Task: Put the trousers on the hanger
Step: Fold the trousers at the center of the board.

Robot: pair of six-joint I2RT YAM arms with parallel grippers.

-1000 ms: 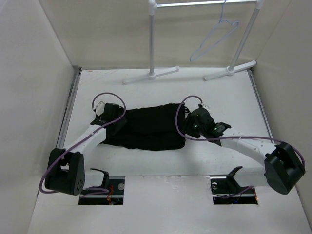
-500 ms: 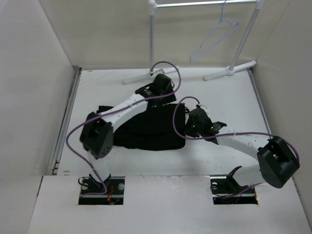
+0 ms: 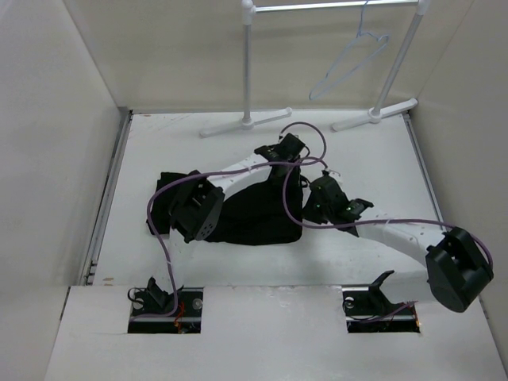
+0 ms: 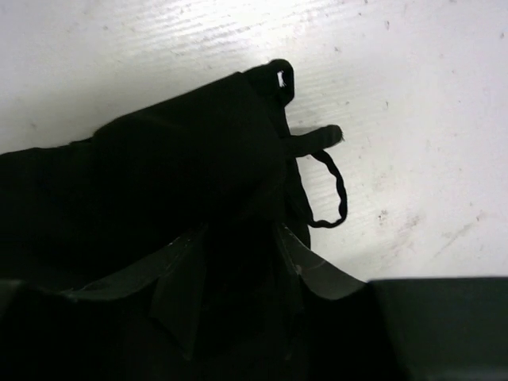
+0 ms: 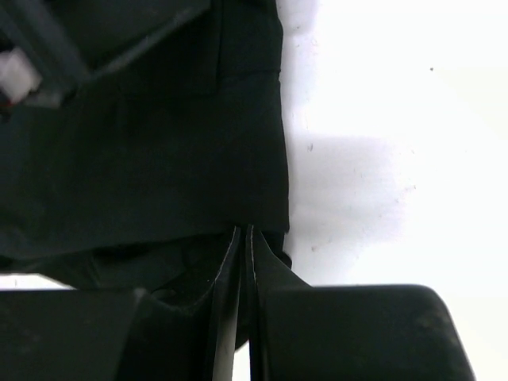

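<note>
- The trousers (image 3: 246, 210) lie bunched on the white table (image 3: 381, 159). Both claws are at their right-hand end.
- The right gripper (image 5: 242, 238) is clenched to a thin slit on the edge of the trousers. The black cloth spreads ahead of it and to its left, with bare table to its right.
- The left gripper (image 4: 238, 246) is set over a corner of the trousers with cloth between its fingers (image 4: 178, 286). Whether they pinch the cloth cannot be told.
- A black drawstring (image 4: 343, 194) loops on the table just ahead and right of the left claw.
- The hanger (image 3: 349, 67) hangs from the white rail stand (image 3: 248, 71), well beyond both claws and apart from the trousers.
</note>
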